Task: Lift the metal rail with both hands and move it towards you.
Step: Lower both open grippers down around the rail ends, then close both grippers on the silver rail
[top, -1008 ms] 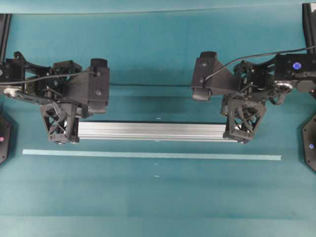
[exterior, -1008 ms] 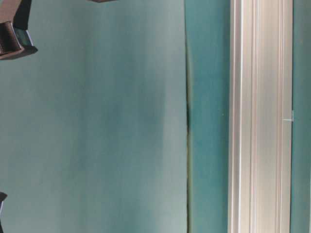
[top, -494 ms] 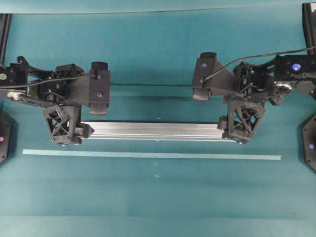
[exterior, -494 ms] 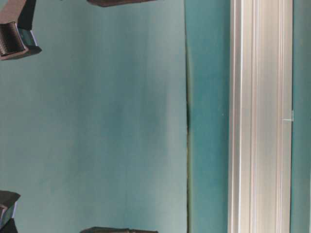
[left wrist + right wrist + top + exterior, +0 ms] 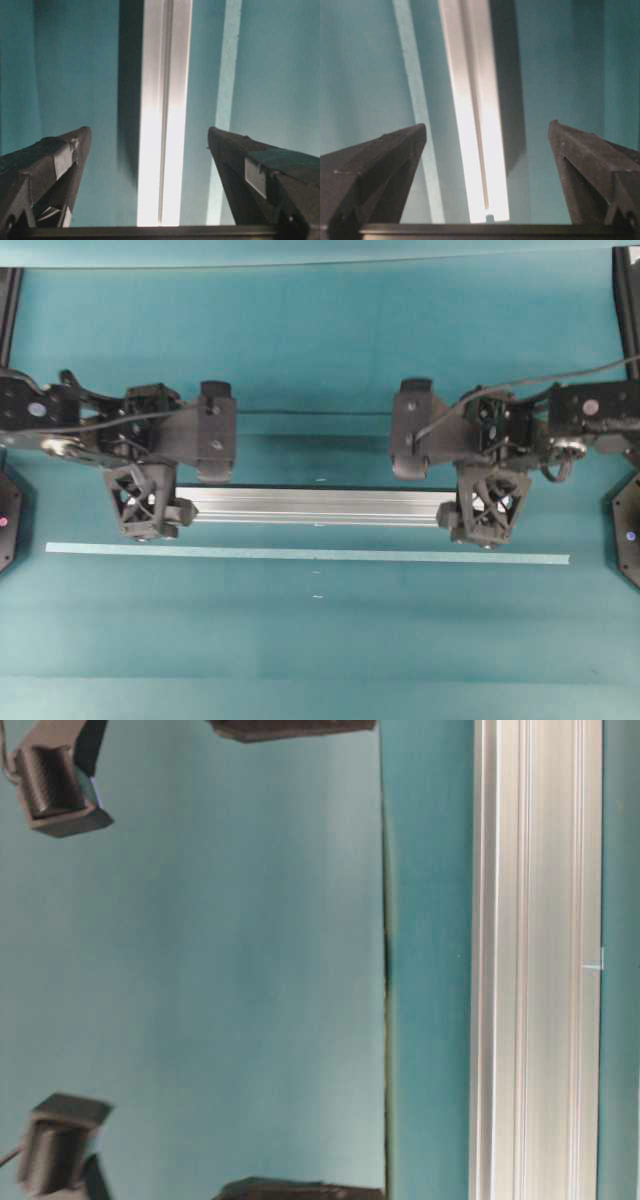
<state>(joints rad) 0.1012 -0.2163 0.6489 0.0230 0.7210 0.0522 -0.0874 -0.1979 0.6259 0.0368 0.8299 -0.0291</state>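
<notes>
The metal rail (image 5: 312, 506) lies flat on the teal table, left to right, just behind the pale tape strip (image 5: 307, 554). My left gripper (image 5: 148, 504) hangs over its left end and my right gripper (image 5: 487, 508) over its right end. Both are open. In the left wrist view the rail (image 5: 164, 115) runs between the spread fingers (image 5: 60, 160) of the left gripper (image 5: 149, 131), touching neither. It is the same in the right wrist view, where the rail (image 5: 472, 115) lies clear of the right gripper's (image 5: 487, 125) fingers (image 5: 585, 165). The table-level view shows the rail (image 5: 535, 960) lying on the surface.
The tape strip (image 5: 227, 75) (image 5: 412, 75) runs parallel to the rail on its near side. A seam (image 5: 385, 960) in the table cover runs behind the rail. Black fixtures stand at the table's left (image 5: 6, 515) and right (image 5: 628, 530) edges.
Both grippers have opened above the rail's ends. The arms have shifted slightly towards the middle. The rail itself has stayed where it was.
</notes>
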